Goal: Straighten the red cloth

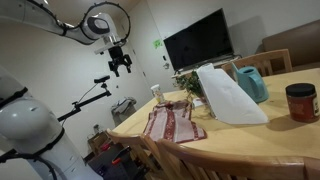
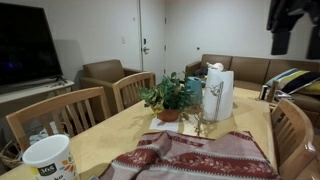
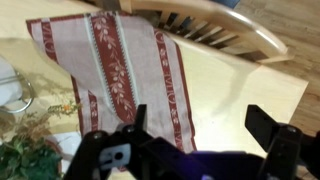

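1. Listing first the red cloth (image 3: pixel 120 75): dull red-brown with pale lengthwise stripes, spread on the wooden table (image 3: pixel 240 95), softly rumpled, one end close to the table edge beside a wooden chair (image 3: pixel 225 25).
2. Gripper (image 3: pixel 197 115): fingers spread wide, nothing held. In an exterior view (image 1: pixel 120 62), hanging high above the table, well apart from the cloth.
3. Cloth against fingers, wrist view:
   - Bulk of the fabric at 10 to 11 o'clock from the gap.
   - Finger (image 3: pixel 137 118) at 9 o'clock of the gap poised over striped fabric.
   - Nearest long edge of the cloth lying within the gap, closer to that finger.
   - Bare tabletop under the finger at 3 o'clock.
   - No contact anywhere.
4. Potted plant (image 3: pixel 25 150): at 8 o'clock of the cloth in the wrist view, standing just beside its far end in an exterior view (image 2: pixel 170 95).
5. White paper towel roll (image 1: pixel 230 95): upright on the table, at 2 o'clock of the cloth, near but apart.
6. Black-lidded jar (image 1: pixel 300 102): at 3 o'clock of the roll, well apart from the cloth.
7. Paper cup (image 2: pixel 50 158): at 9 o'clock of the cloth, near the table edge.
8. Television (image 1: pixel 198 42): dark, off the table, against the wall at 12 o'clock.
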{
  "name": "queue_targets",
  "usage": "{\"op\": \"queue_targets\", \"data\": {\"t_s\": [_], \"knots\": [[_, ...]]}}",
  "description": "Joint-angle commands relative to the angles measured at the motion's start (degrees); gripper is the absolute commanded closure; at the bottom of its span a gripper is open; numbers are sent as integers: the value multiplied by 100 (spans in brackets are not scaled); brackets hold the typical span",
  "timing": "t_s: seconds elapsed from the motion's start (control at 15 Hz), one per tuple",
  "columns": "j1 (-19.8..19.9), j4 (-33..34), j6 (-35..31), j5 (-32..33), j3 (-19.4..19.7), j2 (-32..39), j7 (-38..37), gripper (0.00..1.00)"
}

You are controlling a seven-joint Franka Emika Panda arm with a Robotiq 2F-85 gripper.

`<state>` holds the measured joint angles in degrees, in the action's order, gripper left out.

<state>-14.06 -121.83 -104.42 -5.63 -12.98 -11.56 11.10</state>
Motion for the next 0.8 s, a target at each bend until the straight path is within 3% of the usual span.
{"op": "queue_targets", "data": {"t_s": [0.0,0.47,0.73], "knots": [[-16,104,-166,19,-13,127,-7,0],[-4,281,-284,120,-32,399,27,0],[-73,197,-1094,140,-67,823,800,0]]}}
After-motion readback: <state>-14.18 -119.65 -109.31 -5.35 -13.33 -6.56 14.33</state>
